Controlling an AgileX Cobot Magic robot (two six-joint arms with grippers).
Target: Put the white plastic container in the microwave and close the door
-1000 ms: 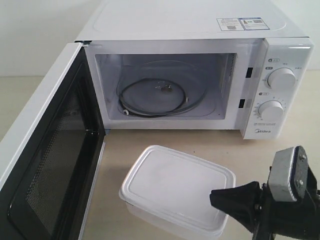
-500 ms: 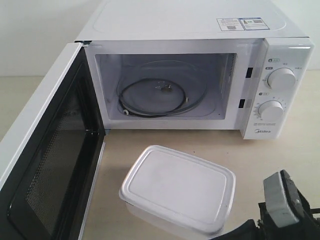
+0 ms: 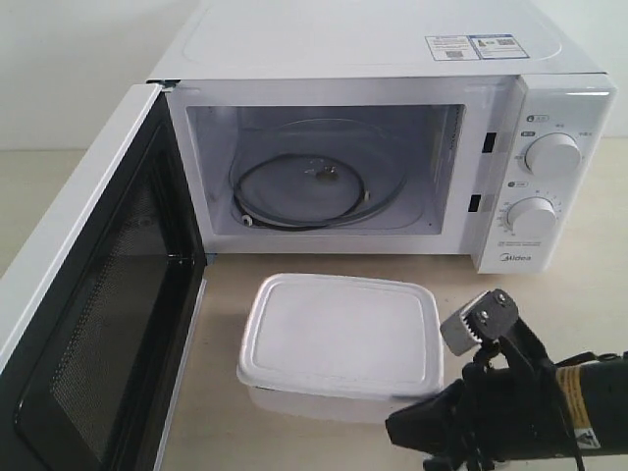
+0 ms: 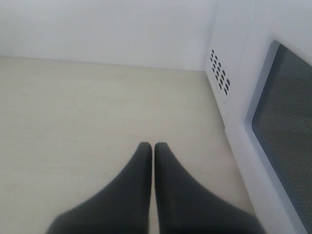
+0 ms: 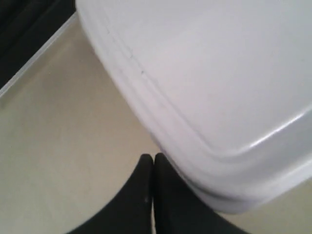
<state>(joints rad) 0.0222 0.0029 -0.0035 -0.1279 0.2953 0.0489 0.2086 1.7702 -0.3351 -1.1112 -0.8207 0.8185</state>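
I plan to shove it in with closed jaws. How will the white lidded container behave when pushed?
The white plastic container is low and wide, so it probably slides rather than tips. A push at one corner, where the right gripper sits, would likely spin it. Its translucent walls may flex.

Exterior frontal on microwave (image 3: 343, 44); right wrist close over shared container (image 5: 219, 73).

Count: 1 microwave (image 3: 373, 49) w/ 1 door (image 3: 98, 314) at its 9 o'clock side. 2 dials on the panel at 3 o'clock: upper dial (image 3: 552, 155), lower dial (image 3: 533, 217). 2 stickers on top, approx. 1 o'clock: 1st sticker (image 3: 450, 46), 2nd sticker (image 3: 493, 43). 2 latch slots (image 3: 488, 141). 1 turntable (image 3: 319, 191) inside. 1 container (image 3: 340, 336) w/ 1 lid, at 6 o'clock of the opening. 2 grippers: right gripper (image 3: 397, 427), left gripper (image 4: 153, 146). 1 table (image 3: 549, 294).
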